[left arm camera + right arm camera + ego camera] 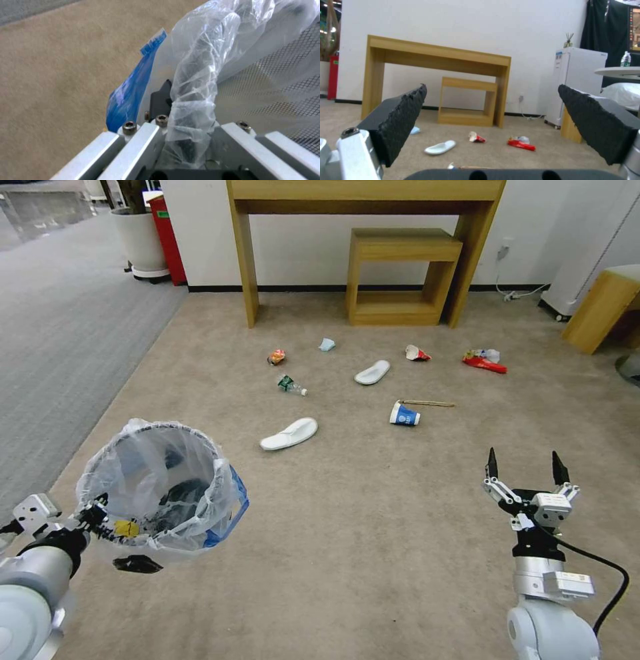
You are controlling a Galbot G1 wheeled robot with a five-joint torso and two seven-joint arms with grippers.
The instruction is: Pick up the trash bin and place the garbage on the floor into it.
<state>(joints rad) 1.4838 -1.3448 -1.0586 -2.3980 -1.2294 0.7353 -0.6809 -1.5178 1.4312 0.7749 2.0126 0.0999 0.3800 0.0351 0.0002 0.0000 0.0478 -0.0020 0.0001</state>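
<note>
- the left claw (110, 520), at the lower left of the frame, is closed on the rim of the trash bin (163, 483), holding it above the floor (373, 527).
- the right claw (527, 468), lower right, is wide open and holds nothing.
- the garbage (289, 434) lies scattered at the middle of the frame.

The trash bin (163, 490), round, dark and lined with a crinkly clear bag, is held upright above the beige floor (373, 527). The garbage lies scattered farther ahead: two white slippers (289, 434), a blue paper cup (405, 415) beside a wooden stick (427, 403), a small bottle (291, 385), a can (276, 357), a light-blue mask (327, 344), a crushed cup (417, 354), a red wrapper (485, 361).
</note>
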